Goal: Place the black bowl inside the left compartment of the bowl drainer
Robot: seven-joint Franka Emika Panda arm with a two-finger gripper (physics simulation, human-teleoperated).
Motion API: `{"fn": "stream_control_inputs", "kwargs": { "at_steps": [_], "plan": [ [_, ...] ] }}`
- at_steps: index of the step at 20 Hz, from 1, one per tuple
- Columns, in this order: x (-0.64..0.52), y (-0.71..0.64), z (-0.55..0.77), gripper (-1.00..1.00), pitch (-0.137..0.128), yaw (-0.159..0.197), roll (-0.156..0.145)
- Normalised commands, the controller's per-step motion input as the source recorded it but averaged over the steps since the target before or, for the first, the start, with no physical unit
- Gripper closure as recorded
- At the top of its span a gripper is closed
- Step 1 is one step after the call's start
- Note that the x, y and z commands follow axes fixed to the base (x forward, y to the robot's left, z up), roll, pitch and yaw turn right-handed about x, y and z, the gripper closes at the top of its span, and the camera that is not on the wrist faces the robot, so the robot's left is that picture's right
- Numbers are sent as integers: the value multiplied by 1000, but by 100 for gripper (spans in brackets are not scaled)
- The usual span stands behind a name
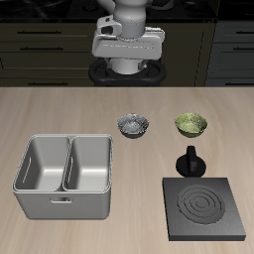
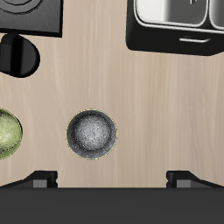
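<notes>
1. Gripper [image 2: 112,179] is seen spread wide with nothing between its fingers, held high above the table [image 1: 60,109] and well clear of everything.
2. Directly ahead of the fingertips [image 2: 39,180], the black bowl [image 2: 92,134] is found upright on the wood, untouched.
3. A straight descent is called for, with one finger brought inside the rim and one outside, so the wall is pinched rather than the whole bowl.
4. Close beside it, the yellow-green bowl [image 2: 7,133] must be left alone.
5. Farther off, the bowl drainer [image 2: 178,24] is waiting, both compartments empty; the left one is the target, so a high lift over its wall is advised.
</notes>
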Motion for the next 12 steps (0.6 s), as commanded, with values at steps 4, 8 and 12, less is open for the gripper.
{"fn": "stream_control_inputs", "kwargs": {
  "at_steps": [4, 8, 12],
  "plan": [
    [78, -87, -377, -100, 62, -3, -20],
    [45, -64, -368, -100, 48, 8, -27],
    [39, -59, -363, -100, 27, -1, -21]
  ]
}}
